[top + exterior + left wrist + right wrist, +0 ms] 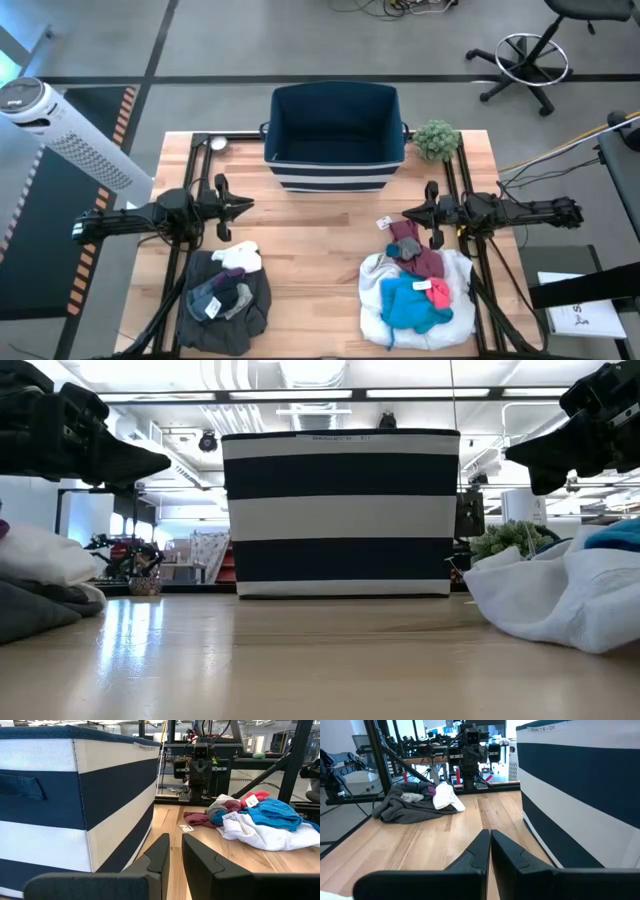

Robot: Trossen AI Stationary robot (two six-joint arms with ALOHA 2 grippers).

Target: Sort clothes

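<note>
Two heaps of clothes lie on the wooden table. At the near left a large dark grey garment (225,305) carries a white piece (238,256) and small grey pieces. At the near right a large white garment (415,300) carries a bright blue one (412,305), a pink piece (440,293) and maroon pieces (415,250). My left gripper (248,206) hovers above the table, just beyond the left heap, fingers nearly shut and empty. My right gripper (404,213) hovers just beyond the right heap, shut and empty.
A navy bin with white stripes (335,135) stands open at the table's far middle, between both grippers. A small green fuzzy plant (437,138) stands to its right. A white ribbed cylinder (60,125) stands off the far left corner. Bare wood lies between the two heaps.
</note>
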